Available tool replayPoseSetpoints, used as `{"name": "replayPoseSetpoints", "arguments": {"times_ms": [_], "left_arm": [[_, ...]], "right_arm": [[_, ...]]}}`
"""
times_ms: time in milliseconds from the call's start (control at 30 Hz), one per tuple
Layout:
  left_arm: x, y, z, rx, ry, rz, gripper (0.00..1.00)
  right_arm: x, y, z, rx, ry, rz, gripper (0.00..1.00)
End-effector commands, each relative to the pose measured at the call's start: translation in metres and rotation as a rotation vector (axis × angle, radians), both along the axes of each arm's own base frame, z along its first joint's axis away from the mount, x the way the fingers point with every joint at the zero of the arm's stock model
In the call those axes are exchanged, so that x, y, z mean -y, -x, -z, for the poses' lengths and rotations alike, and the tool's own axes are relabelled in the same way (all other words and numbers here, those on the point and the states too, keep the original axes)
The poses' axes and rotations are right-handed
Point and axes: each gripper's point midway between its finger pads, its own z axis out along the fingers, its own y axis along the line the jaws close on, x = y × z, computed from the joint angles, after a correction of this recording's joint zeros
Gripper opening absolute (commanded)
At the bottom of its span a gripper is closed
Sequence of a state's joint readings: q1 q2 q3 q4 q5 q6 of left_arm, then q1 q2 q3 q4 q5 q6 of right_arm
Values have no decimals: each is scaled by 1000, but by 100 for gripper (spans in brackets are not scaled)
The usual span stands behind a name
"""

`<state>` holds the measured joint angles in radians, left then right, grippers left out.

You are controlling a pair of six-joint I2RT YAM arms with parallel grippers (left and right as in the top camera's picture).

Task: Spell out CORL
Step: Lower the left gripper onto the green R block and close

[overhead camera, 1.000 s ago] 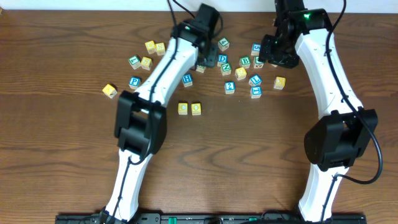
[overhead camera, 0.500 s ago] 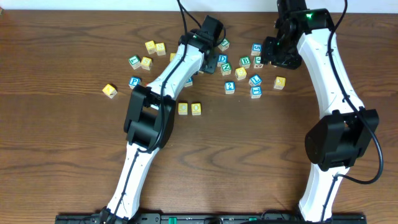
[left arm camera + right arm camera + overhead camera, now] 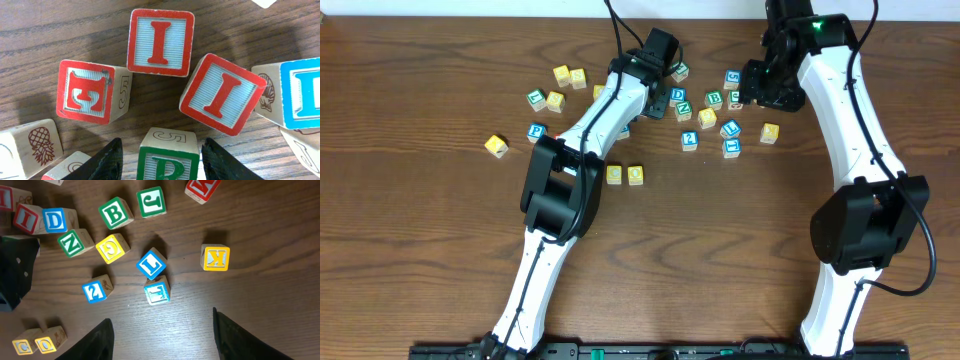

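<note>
Yellow C (image 3: 614,175) and O (image 3: 636,174) blocks sit side by side on the table; they also show in the right wrist view as C (image 3: 22,346) and O (image 3: 45,342). My left gripper (image 3: 162,145) is open, low over the block cluster, with a green R block (image 3: 167,162) between its fingers and a gap on each side. In the overhead view it (image 3: 642,104) is mostly hidden under its own arm. A blue L block (image 3: 151,264) lies among the loose blocks (image 3: 730,128). My right gripper (image 3: 162,340) is open and empty, high above the table.
Two red I blocks (image 3: 160,42) (image 3: 222,95) and a red E block (image 3: 86,92) crowd just beyond the R. Blocks D (image 3: 54,220), N (image 3: 70,242), B (image 3: 116,212), J (image 3: 151,201), K (image 3: 216,257) lie scattered. More blocks lie at the left (image 3: 496,146).
My left arm lowered over the block cluster, then held still. The right arm has not moved.
</note>
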<state>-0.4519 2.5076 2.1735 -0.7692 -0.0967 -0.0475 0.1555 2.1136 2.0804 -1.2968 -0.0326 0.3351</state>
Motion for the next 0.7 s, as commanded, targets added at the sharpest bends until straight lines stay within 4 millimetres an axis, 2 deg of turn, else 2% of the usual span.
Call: {"name": "replayPoseSetpoints", "arguments": {"times_ms": [0,167,433,533,667], "left_arm": [[-8,2,6,-16,-26,-7,50],[-4,10,12,-55,-1,8,43],[-2,7,11,-42,7,9,34],[-1,4,6,-31,12,9,34],[1,2,-13,-2,26,9,33]], "right_arm": [[3,-2,-18,45,1,-6,59],[3,-2,-18,45,1,-6,60],[2,-2,-18,45,1,-6,61],[2,-2,-18,45,1,-6,63],[2,-2,-18,45,1,-6,64]]}}
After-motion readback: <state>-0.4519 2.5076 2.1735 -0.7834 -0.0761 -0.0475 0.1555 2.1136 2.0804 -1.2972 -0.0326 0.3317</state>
